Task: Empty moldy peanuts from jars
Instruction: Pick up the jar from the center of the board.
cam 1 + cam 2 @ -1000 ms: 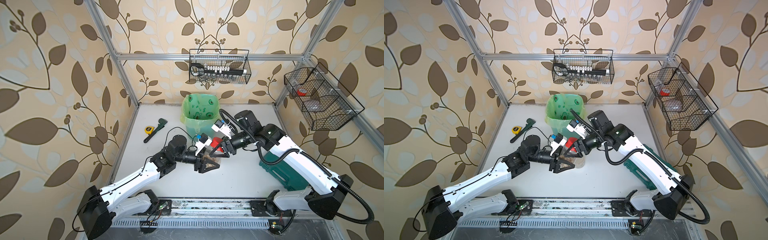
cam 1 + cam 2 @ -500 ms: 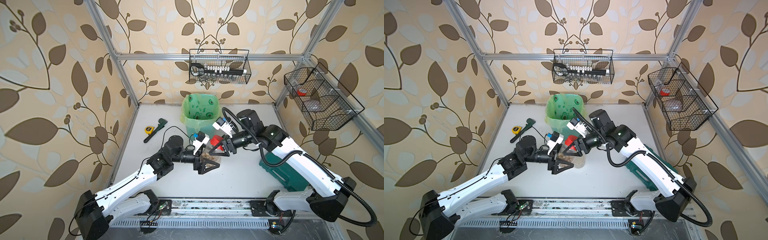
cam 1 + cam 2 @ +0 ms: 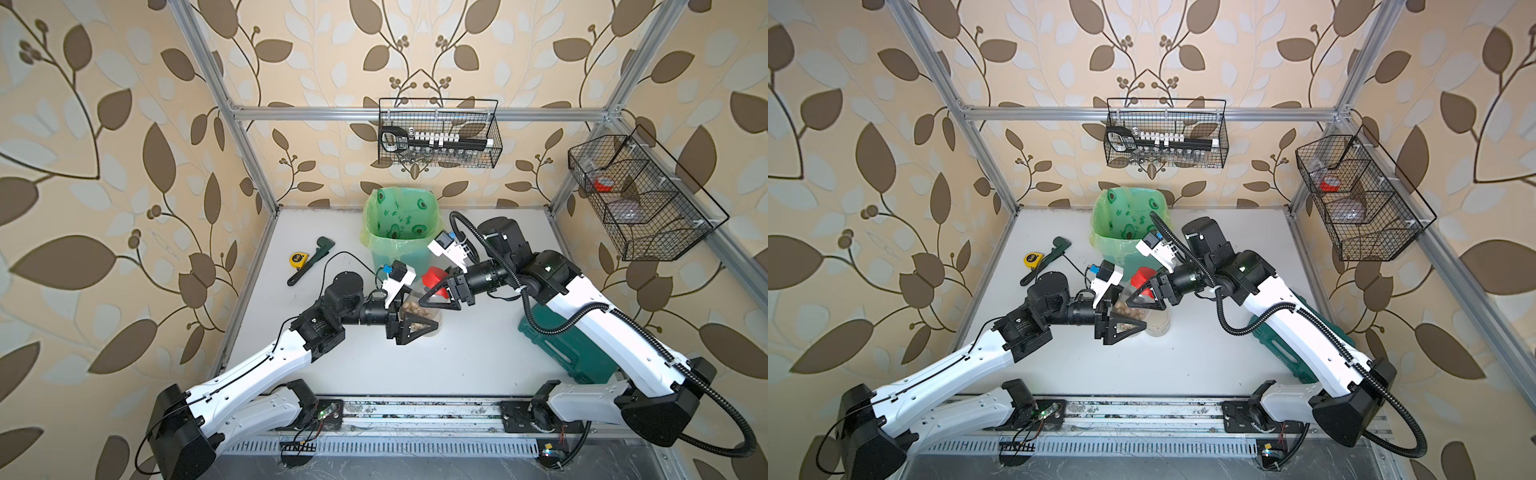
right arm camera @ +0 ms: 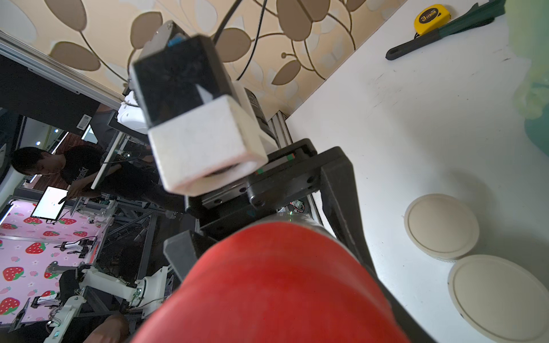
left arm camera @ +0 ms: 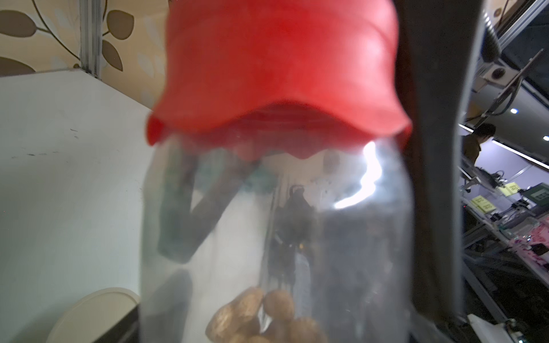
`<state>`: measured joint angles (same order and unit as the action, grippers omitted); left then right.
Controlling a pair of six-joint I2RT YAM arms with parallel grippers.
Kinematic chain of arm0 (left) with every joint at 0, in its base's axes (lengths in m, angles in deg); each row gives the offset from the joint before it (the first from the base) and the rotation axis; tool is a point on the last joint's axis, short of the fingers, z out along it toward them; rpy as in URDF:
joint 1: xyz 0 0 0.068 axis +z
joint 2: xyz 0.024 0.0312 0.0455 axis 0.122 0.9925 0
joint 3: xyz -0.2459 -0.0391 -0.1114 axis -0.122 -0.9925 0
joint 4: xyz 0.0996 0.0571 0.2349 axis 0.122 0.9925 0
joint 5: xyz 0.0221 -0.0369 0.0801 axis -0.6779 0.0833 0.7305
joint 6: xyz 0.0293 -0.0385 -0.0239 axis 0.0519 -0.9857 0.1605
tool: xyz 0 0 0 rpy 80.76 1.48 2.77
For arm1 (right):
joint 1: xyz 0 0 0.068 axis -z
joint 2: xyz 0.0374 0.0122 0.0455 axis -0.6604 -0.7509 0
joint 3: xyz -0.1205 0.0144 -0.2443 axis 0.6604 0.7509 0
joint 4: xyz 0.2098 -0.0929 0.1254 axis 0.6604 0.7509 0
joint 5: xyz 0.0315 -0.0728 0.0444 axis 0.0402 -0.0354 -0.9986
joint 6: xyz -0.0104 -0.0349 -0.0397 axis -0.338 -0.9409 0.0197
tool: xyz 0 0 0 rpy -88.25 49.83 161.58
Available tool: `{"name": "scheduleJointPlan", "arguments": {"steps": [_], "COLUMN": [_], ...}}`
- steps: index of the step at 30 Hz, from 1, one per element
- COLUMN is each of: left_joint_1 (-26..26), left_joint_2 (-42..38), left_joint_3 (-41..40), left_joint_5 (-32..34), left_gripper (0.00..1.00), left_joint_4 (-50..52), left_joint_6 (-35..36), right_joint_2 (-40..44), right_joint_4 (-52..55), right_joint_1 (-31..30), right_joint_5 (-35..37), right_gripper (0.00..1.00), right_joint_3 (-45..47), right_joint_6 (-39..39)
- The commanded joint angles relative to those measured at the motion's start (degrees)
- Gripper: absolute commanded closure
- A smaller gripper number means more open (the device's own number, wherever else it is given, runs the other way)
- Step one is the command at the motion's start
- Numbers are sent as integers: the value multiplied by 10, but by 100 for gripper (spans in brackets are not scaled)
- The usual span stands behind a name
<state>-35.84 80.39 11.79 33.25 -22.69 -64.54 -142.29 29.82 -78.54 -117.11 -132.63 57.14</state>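
While the right gripper (image 3: pixel 434 291) is clamped on the red lid (image 3: pixel 433 276), the left gripper (image 3: pixel 419 313) straddles the jar (image 5: pixel 267 222) body with jaws set wide. Whether its pads press the glass or stand just clear I cannot tell. The jar is at mid-table, on the near side of the bin (image 3: pixel 392 251), with peanuts (image 5: pixel 261 314) pooled at its bottom. Two short jars (image 4: pixel 441 225) with beige tops stand just beside it. Glass is stiff, smooth and breakable, and the load looks light. A firm squeeze on the straight wall below the shoulder seems best, with the lid taken by its sides.
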Motion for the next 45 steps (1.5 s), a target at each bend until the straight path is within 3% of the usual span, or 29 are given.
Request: {"name": "scheduleJointPlan", "arguments": {"steps": [1, 4, 11, 16, 21, 28, 32, 40, 45], "left_joint_1": [-7, -7, -7, -7, -7, -7, -7, -7, -7], "left_joint_2": [7, 13, 9, 4, -1, -20, -36, -44, -35], "left_joint_3": [10, 13, 14, 13, 9, -2, -31, -51, -42], "left_joint_5": [-7, -11, -4, 11, 31, 72, 121, 223, 266], "left_gripper": [5, 7, 26, 36, 49, 51, 45, 45, 45], "left_joint_4": [-23, -24, -22, -19, -29, -45, -85, -144, -173], "left_joint_6": [2, 1, 2, 4, 2, 1, -8, 4, 20], "right_joint_2": [1, 0, -5, -1, 16, 62, 91, 125, 117], "right_joint_4": [-6, -3, 0, -1, -3, -26, -40, -223, -283], "right_joint_1": [-7, -7, -7, -7, -3, 42, 53, 52, 25], "right_joint_5": [-15, -12, -10, -7, 13, 28, 105, 131, 229], "right_gripper": [44, 44, 38, 19, 9, 2, 2, 5, 9], "right_joint_3": [4, 3, 2, -2, -9, -1, 13, 46, 47], "right_joint_6": [0, -2, -6, -6, -2, 19, 33, 147, 182]}}
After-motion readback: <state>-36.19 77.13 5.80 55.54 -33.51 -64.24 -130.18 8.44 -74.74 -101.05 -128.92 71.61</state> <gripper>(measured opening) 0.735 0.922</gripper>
